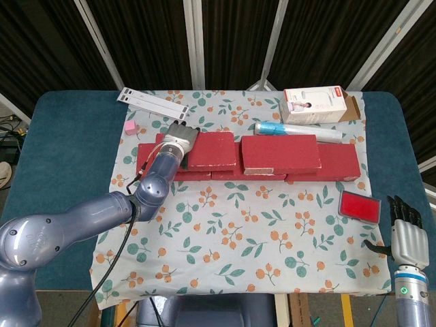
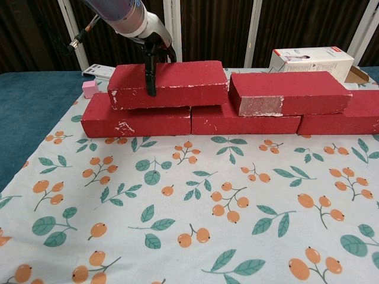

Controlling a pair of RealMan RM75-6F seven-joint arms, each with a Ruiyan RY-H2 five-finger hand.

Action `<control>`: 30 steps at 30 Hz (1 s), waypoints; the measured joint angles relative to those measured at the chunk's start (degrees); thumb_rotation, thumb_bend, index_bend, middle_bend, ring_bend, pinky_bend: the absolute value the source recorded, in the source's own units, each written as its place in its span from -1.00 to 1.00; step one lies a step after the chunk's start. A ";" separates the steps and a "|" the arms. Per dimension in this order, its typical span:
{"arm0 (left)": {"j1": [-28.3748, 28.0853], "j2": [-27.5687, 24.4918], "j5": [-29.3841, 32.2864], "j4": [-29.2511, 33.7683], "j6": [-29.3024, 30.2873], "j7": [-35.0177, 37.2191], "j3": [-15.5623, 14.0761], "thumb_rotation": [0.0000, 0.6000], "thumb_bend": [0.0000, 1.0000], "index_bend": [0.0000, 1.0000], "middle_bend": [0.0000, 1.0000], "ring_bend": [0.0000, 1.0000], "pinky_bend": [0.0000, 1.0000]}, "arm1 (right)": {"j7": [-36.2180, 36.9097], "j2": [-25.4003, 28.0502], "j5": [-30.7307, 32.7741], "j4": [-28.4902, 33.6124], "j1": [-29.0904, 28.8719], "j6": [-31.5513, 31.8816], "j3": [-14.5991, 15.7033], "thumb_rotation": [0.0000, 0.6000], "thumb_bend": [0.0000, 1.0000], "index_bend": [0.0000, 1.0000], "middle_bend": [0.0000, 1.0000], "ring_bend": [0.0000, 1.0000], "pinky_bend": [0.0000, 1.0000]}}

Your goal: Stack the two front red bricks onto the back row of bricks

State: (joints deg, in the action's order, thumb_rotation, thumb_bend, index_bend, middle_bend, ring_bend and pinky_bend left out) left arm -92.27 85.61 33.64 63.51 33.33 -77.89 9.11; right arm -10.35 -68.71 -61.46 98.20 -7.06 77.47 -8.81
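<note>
A row of red bricks point(image 2: 136, 121) lies across the back of the floral cloth point(image 1: 238, 225). Two more red bricks are above that row. My left hand point(image 1: 178, 139) grips the left upper brick point(image 1: 212, 150) at its left end, with a dark finger point(image 2: 150, 77) down its front face; this brick point(image 2: 172, 83) is held just above the bottom row. The right upper brick point(image 2: 290, 92) lies free beside it, also seen from above as a red slab point(image 1: 281, 153). My right hand point(image 1: 407, 235) hangs at the table's near right corner, fingers straight and apart, holding nothing.
A small red flat block point(image 1: 360, 206) lies on the cloth at the right. Behind the bricks are a white box point(image 1: 313, 103), a blue-and-white tube point(image 1: 296, 129), a white strip point(image 1: 155, 102) and a small pink cube point(image 1: 130, 127).
</note>
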 measured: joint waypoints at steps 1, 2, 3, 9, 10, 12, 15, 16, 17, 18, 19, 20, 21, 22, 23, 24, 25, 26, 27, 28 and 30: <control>-0.22 0.01 0.14 0.06 0.13 -0.20 -0.02 1.00 -0.97 -0.14 -0.23 -1.00 -0.91 | 0.01 0.01 -0.01 -0.02 0.00 -0.05 0.01 1.00 -0.86 -1.00 -1.00 -1.00 -1.00; -0.41 0.00 0.27 0.16 0.26 -0.37 -0.03 1.00 -0.97 -0.14 -0.23 -1.00 -0.91 | 0.03 0.02 -0.02 -0.03 0.00 -0.10 0.01 1.00 -0.86 -1.00 -1.00 -1.00 -1.00; -0.60 -0.03 0.41 0.30 0.45 -0.50 -0.02 1.00 -0.97 -0.14 -0.23 -1.00 -0.91 | 0.09 0.03 -0.02 -0.04 -0.01 -0.15 0.00 1.00 -0.86 -1.00 -1.00 -1.00 -1.00; -1.22 0.14 1.51 0.37 1.58 -1.51 -0.07 1.00 -0.97 -0.14 -0.24 -1.00 -0.91 | 0.49 0.24 -0.23 0.09 0.12 -0.11 -0.06 1.00 -0.86 -1.00 -1.00 -1.00 -1.00; -1.24 0.28 1.57 0.19 1.66 -1.65 -0.08 1.00 -0.97 -0.14 -0.24 -1.00 -0.91 | 0.52 0.28 -0.28 0.12 0.16 -0.04 -0.07 1.00 -0.86 -1.00 -1.00 -1.00 -1.00; -1.27 0.68 1.57 -0.24 1.80 -2.04 -0.10 1.00 -0.97 -0.14 -0.24 -1.00 -0.91 | 0.61 0.34 -0.34 0.16 0.23 0.08 -0.12 1.00 -0.86 -1.00 -1.00 -1.00 -1.00; -1.37 1.18 1.93 -0.61 2.19 -2.71 -0.02 1.00 -0.97 -0.14 -0.25 -1.00 -0.91 | 0.64 0.37 -0.35 0.19 0.29 0.15 -0.16 1.00 -0.86 -1.00 -1.00 -1.00 -1.00; -1.43 1.34 2.01 -0.77 2.31 -2.95 0.02 1.00 -0.97 -0.14 -0.25 -1.00 -0.91 | 0.65 0.38 -0.35 0.20 0.30 0.13 -0.16 1.00 -0.86 -1.00 -1.00 -1.00 -1.00; -1.48 1.51 2.09 -0.96 2.42 -3.20 0.11 1.00 -0.97 -0.14 -0.25 -1.00 -0.91 | 0.66 0.39 -0.36 0.21 0.31 0.13 -0.16 1.00 -0.86 -1.00 -1.00 -1.00 -1.00; -1.54 1.71 2.21 -1.15 2.53 -3.46 0.28 1.00 -0.97 -0.14 -0.25 -1.00 -0.91 | 0.68 0.39 -0.37 0.21 0.33 0.14 -0.16 1.00 -0.86 -1.00 -1.00 -1.00 -1.00; -1.57 1.82 2.25 -1.25 2.55 -3.56 0.42 1.00 -0.97 -0.14 -0.25 -1.00 -0.91 | 0.68 0.41 -0.36 0.21 0.36 0.19 -0.17 1.00 -0.86 -1.00 -1.00 -1.00 -1.00; -1.59 1.97 2.30 -1.40 2.52 -3.67 0.64 1.00 -0.97 -0.14 -0.25 -1.00 -0.91 | 0.69 0.42 -0.34 0.20 0.38 0.20 -0.19 1.00 -0.86 -1.00 -1.00 -1.00 -1.00; -1.59 2.11 2.34 -1.53 2.49 -3.78 0.81 1.00 -0.97 -0.14 -0.25 -1.00 -0.91 | 0.74 0.45 -0.31 0.22 0.40 0.20 -0.21 1.00 -0.86 -1.00 -1.00 -1.00 -1.00; -1.59 2.26 2.38 -1.64 2.48 -3.93 0.93 1.00 -0.97 -0.14 -0.25 -1.00 -0.91 | 0.78 0.47 -0.31 0.23 0.41 0.20 -0.23 1.00 -0.86 -1.00 -1.00 -1.00 -1.00; -1.60 2.41 2.40 -1.76 2.50 -4.11 1.01 1.00 -0.97 -0.14 -0.25 -1.00 -0.91 | 0.84 0.48 -0.30 0.21 0.42 0.20 -0.26 1.00 -0.86 -1.00 -1.00 -1.00 -1.00; -1.63 2.63 2.42 -1.96 2.57 -4.39 1.12 1.00 -0.97 -0.14 -0.25 -1.00 -0.91 | 0.85 0.49 -0.31 0.18 0.42 0.17 -0.26 1.00 -0.86 -1.00 -1.00 -1.00 -1.00; -1.64 2.82 2.44 -2.15 2.62 -4.59 1.24 1.00 -0.97 -0.14 -0.25 -1.00 -0.91 | 0.88 0.50 -0.33 0.17 0.42 0.12 -0.26 1.00 -0.86 -1.00 -1.00 -1.00 -1.00; -1.64 3.01 2.49 -2.35 2.66 -4.73 1.40 1.00 -0.97 -0.14 -0.25 -1.00 -0.91 | 0.94 0.52 -0.33 0.16 0.42 0.07 -0.26 1.00 -0.86 -1.00 -1.00 -1.00 -1.00; -1.63 3.26 2.55 -2.60 2.69 -4.90 1.60 1.00 -0.97 -0.14 -0.25 -1.00 -0.91 | 0.96 0.52 -0.33 0.11 0.42 0.05 -0.27 1.00 -0.86 -1.00 -1.00 -1.00 -1.00; -1.61 3.45 2.62 -2.78 2.71 -5.08 1.74 1.00 -0.97 -0.14 -0.25 -1.00 -0.91 | 0.97 0.53 -0.31 0.09 0.43 0.02 -0.28 1.00 -0.86 -1.00 -1.00 -1.00 -1.00; -1.60 3.90 2.85 -3.17 2.85 -5.63 1.96 1.00 -0.97 -0.15 -0.25 -1.00 -0.91 | 1.10 0.56 -0.29 0.10 0.45 0.00 -0.31 1.00 -0.86 -1.00 -1.00 -1.00 -1.00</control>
State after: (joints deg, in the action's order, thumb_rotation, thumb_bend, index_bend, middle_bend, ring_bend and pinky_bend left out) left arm -93.86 89.51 36.49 60.34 36.17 -83.52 11.07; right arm -9.25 -68.15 -61.75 98.30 -6.62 77.47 -9.12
